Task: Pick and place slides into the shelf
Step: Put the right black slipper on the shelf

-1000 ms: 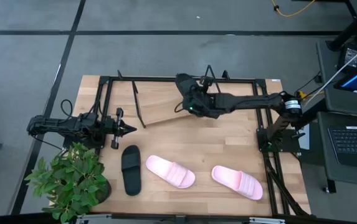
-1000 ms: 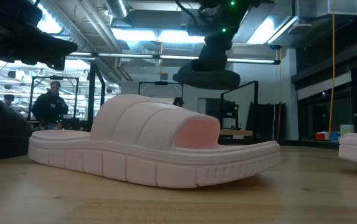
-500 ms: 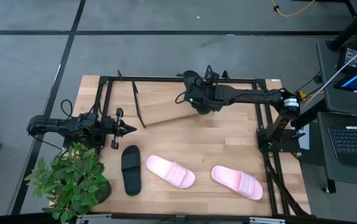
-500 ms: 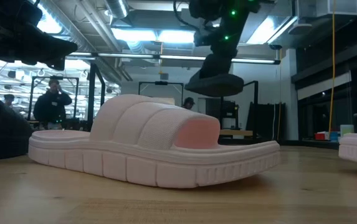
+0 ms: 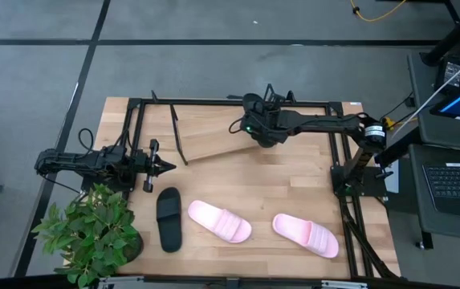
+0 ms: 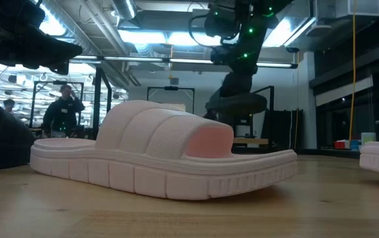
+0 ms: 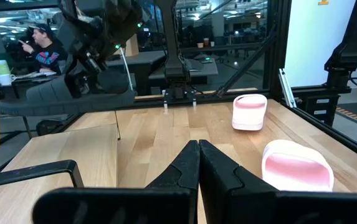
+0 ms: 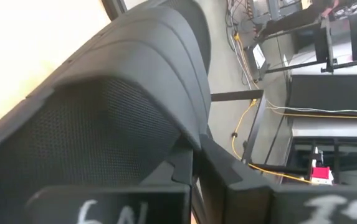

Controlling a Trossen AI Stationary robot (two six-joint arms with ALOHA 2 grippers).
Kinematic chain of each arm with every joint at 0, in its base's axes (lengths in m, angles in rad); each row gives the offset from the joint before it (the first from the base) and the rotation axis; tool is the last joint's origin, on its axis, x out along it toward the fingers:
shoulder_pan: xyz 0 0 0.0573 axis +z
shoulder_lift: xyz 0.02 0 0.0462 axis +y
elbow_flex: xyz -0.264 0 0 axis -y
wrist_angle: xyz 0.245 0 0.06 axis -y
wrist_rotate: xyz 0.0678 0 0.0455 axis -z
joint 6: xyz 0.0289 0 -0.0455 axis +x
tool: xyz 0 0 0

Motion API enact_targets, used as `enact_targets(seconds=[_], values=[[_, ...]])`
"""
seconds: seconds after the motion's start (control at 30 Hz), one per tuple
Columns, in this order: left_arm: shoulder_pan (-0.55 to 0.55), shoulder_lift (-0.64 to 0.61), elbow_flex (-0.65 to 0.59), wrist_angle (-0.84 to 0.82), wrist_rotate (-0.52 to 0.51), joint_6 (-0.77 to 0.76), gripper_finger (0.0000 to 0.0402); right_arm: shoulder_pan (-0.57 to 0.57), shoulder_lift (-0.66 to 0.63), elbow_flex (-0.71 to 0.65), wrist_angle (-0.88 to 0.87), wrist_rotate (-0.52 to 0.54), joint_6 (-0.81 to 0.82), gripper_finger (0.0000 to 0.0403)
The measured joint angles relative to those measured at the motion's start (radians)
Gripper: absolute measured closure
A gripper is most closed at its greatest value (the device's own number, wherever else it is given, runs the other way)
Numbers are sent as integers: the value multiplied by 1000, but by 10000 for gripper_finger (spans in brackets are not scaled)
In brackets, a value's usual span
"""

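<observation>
Four slides in all. One black slide [image 8: 103, 106] held up in the air, pinched tight in the right gripper [image 5: 255, 128], above the right end of the shelf [image 5: 213, 138], not lying on the board. Same slide [image 6: 237, 104] seen hanging under the arm in the low view and in the left wrist view [image 7: 66, 99]. Other black slide [image 5: 168, 218] flat on the table [image 5: 294, 189], near the plant [image 5: 91, 233]. Two pink slides [image 5: 219, 221] [image 5: 305, 235] flat on the table too, side by side, apart from each other. Left gripper [image 5: 168, 167] pressed shut, holding nothing, up in the air by the left side of the table, just beyond the black slide's end. Shelf slanted inside the black frame [image 5: 213, 102] at the far edge.
</observation>
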Motion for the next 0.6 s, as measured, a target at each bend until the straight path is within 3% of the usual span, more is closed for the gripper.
enact_targets(seconds=[0.6], values=[[0,0,0,0,0,0,401,-42,5,-19,23,-4,24,391]])
